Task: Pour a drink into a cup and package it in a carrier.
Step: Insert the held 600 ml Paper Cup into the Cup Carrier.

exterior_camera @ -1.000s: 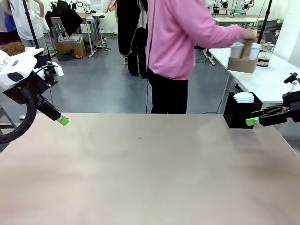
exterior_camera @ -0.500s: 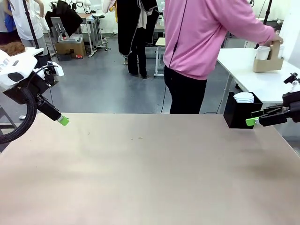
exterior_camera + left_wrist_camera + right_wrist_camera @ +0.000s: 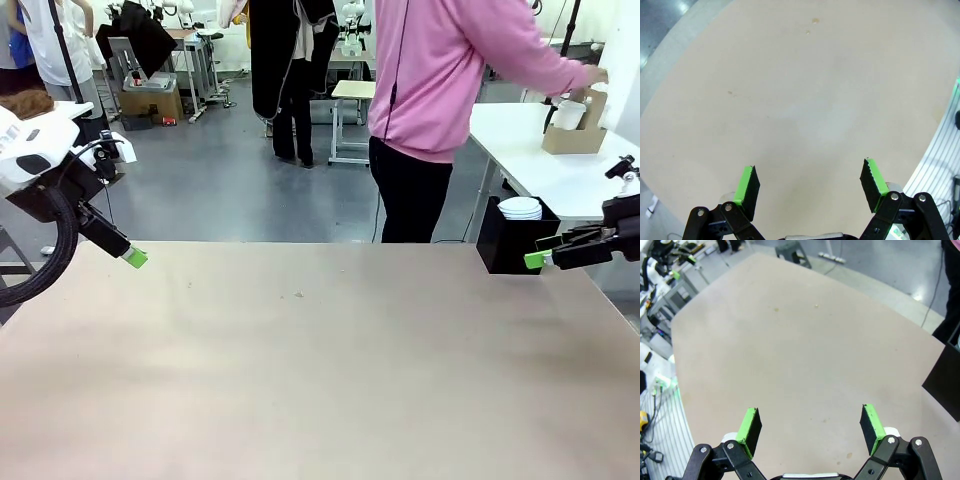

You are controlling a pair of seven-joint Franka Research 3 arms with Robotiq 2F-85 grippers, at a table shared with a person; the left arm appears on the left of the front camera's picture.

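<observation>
Carrier: the person has carried it off to the far white desk; your packaging looks finished.
Left tool: spread, empty.
Right tool: spread, empty.

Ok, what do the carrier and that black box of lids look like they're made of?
The carrier: plain brown cardboard by the look of it, matte, flat folded sides. The black box: dark, matte, straight-walled; plastic or card, I can't tell. The lids in it: white, smooth, probably plastic.
</observation>
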